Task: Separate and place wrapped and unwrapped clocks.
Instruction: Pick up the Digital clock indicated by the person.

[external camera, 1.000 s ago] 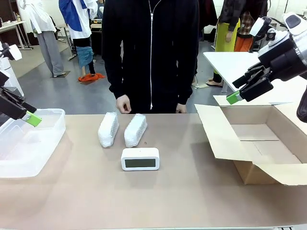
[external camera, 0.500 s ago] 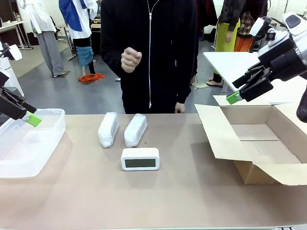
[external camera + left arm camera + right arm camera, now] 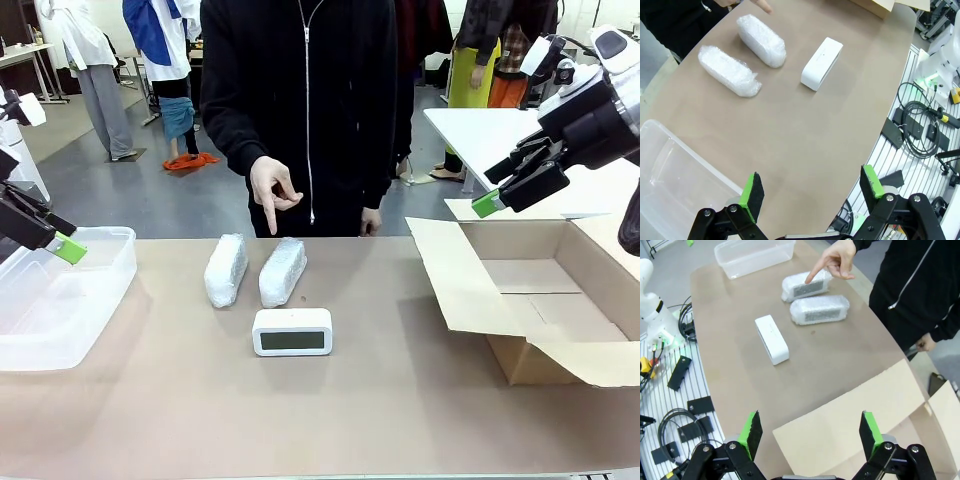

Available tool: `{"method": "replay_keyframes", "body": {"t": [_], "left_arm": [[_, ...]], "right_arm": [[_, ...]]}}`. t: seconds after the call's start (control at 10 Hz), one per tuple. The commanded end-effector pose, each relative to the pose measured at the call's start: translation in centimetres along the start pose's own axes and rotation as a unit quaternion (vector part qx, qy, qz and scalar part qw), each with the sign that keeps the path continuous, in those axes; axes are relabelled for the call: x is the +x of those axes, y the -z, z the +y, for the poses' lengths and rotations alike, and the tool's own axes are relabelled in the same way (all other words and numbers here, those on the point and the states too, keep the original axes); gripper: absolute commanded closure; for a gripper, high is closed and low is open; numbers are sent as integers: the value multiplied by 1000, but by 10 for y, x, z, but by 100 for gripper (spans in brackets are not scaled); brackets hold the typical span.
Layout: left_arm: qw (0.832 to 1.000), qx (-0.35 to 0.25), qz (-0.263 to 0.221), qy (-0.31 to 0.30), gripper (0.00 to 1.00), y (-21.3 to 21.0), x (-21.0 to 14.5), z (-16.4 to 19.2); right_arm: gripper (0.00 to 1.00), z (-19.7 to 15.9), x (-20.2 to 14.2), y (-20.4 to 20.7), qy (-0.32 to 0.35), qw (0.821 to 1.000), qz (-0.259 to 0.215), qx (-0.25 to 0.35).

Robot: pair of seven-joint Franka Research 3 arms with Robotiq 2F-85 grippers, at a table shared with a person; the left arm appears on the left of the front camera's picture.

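1. Lying side by side on the tabletop's far middle, close but apart: left wrapped clock (image 3: 226,270) and right wrapped clock (image 3: 283,271), both in white bubble wrap.
2. Standing just near of them, dark screen facing the robot: bare white clock (image 3: 292,332).
3. Poised over the bundles' far ends: person's hand (image 3: 272,190), index finger pointing down; cannot tell at which bundle.
4. Held wide, gripping nothing, above the clear tub (image 3: 105,262) at left: left pincer (image 3: 811,187).
5. Held wide, gripping nothing, high over the open cardboard box (image 3: 470,290) at right: right pincer (image 3: 810,432).
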State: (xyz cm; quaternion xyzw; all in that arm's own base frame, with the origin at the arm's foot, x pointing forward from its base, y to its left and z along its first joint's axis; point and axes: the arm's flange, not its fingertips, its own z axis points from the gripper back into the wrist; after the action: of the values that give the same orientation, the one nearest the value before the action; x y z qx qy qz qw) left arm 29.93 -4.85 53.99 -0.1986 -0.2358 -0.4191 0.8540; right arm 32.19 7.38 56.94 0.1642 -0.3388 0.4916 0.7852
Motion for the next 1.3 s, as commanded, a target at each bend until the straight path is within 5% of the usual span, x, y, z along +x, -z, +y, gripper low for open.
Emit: {"method": "replay_keyframes", "body": {"t": [0.0,1.2], "left_arm": [[1000,-6,-6,1,0,-1,0,-1],[1000,-6,-6,1,0,-1,0,-1]], "right_arm": [[0,1,-2,1,-3,1000,-7,10],[0,1,-2,1,-3,1000,-7,10]]}}
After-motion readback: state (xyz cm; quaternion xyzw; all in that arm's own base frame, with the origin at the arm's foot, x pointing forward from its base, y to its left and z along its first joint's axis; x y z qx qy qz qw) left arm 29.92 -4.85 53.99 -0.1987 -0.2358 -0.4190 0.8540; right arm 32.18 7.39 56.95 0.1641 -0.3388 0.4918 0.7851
